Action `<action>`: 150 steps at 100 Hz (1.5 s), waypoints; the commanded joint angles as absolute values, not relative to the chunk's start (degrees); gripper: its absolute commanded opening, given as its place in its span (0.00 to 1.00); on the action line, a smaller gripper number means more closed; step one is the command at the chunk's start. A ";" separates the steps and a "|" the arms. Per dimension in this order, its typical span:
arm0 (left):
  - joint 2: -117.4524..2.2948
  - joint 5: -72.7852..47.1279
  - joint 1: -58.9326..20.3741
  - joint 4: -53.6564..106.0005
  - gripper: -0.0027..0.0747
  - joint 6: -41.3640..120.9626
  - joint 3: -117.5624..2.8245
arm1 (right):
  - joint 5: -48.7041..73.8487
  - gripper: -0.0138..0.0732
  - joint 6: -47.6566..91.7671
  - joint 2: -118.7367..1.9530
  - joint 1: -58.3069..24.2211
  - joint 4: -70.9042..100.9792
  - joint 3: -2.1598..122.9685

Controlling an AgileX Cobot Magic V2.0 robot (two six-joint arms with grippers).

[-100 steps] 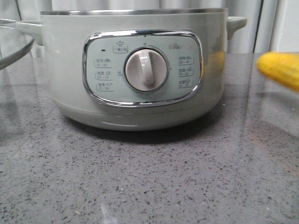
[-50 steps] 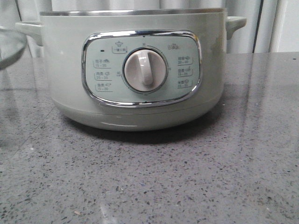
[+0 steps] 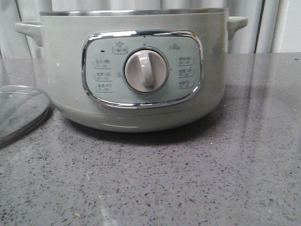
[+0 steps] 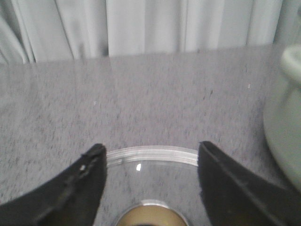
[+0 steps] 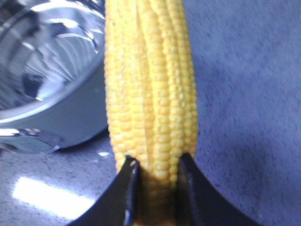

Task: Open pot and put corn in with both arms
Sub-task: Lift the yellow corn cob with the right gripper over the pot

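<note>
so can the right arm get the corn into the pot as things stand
Probably yes. The lid is off and lies on the table left of the pot, so the top looks open. The right gripper holds the corn beside the pot's shiny inside.

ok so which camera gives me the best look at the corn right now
The right wrist view. The corn fills the middle of that picture, kernel rows sharp, with the right gripper shut on one end and the pot just beside it. The front view and the left wrist view show no corn at all.
</note>
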State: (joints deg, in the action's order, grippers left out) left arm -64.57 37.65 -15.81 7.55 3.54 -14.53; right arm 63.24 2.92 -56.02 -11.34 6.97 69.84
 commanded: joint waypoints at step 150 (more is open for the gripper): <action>-26.75 32.56 -16.30 5.84 0.37 2.04 -18.90 | 51.88 0.38 3.97 -84.68 -28.90 8.41 91.30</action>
State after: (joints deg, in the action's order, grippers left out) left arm -29.24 30.05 -15.81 6.56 2.58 -16.18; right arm 54.90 3.81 -88.88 -28.90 8.10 89.21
